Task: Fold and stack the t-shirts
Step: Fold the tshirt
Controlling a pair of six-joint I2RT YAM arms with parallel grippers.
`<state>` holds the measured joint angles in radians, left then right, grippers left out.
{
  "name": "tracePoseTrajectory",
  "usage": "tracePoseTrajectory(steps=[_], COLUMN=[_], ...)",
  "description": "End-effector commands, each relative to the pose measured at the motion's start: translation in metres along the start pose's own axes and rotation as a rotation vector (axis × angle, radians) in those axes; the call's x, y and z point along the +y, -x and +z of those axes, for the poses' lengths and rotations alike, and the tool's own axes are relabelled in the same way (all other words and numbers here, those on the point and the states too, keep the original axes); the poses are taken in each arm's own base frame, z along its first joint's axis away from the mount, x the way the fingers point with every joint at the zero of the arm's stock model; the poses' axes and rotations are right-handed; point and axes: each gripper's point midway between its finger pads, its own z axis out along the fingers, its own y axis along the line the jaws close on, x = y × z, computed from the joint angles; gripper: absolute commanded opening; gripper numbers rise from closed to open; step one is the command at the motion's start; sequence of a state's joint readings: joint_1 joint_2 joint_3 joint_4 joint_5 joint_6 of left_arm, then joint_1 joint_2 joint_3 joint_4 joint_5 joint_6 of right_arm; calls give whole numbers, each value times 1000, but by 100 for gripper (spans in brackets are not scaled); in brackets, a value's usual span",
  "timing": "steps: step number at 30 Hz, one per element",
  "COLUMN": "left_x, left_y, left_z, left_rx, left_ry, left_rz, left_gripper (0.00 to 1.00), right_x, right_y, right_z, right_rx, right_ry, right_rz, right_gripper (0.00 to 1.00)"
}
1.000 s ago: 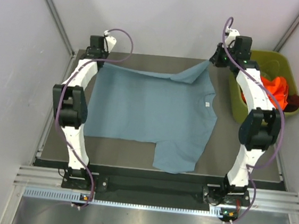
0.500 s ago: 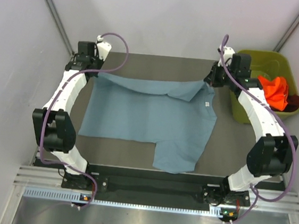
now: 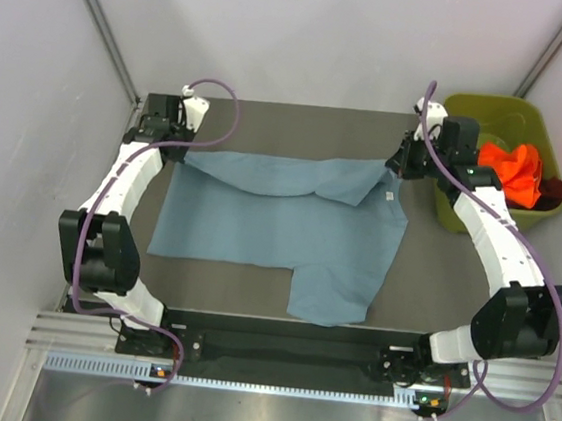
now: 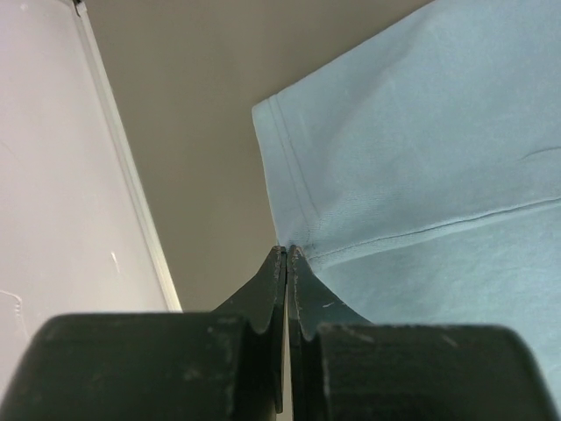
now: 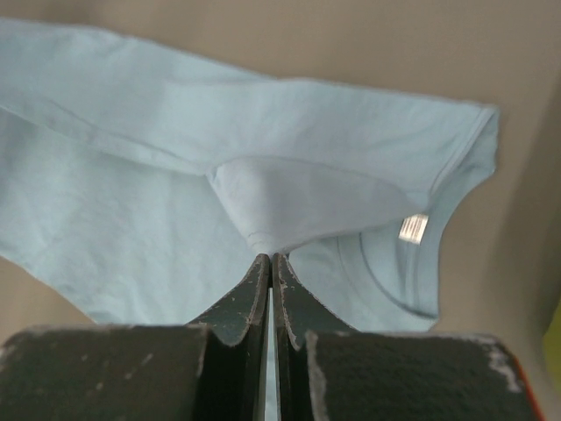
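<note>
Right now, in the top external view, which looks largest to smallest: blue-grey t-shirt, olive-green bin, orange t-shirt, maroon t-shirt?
1. blue-grey t-shirt, spread out
2. olive-green bin
3. orange t-shirt, bunched inside the bin
4. maroon t-shirt, only a small part showing, so its true size is unsure

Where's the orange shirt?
Top view, far right: the orange shirt lies in the bin beside a maroon shirt, right of the blue shirt.

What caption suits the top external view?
Left gripper and right gripper pinch the blue-grey t-shirt at its folded-over far edge; orange t-shirt sits in the green bin.
</note>
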<state>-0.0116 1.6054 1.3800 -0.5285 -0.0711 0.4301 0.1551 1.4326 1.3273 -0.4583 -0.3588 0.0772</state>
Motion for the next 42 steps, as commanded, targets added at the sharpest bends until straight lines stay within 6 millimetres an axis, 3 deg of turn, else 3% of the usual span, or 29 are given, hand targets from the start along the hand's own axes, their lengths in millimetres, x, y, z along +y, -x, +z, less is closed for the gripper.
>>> tracePoseTrajectory(steps=[1,9,10,14,19,30,39,42], left_x=[1,-3,6,9,4,3,9,13], left_y=[-4,-31,-40,-62,-81,-86,-101,-99], left_z=[-9,9,11,25,34,36,41,38], left_rx=[0,109,131,224,327,365,456,466], left_ry=[16,32,52,89,64,44,54,74], left_rz=[-42,-62,-83,-75,-89,-111,-162,-180], left_gripper=[0,0,0,0,0,0,0,12], right_x=[9,-1,-4,-15,-22,-21,-20,-16], right_y=[-8,-33,-35,-45,-63,-71,-72,-67], right_z=[-3,10,12,19,23,23,22,19], right_rx=[-2,60,67,94,138,152,156,141], right_ry=[23,8,0,-33,-48,-42,-37,-29], right_rz=[4,4,2,3,-4,17,14,19], right_gripper=[0,0,0,0,0,0,0,0])
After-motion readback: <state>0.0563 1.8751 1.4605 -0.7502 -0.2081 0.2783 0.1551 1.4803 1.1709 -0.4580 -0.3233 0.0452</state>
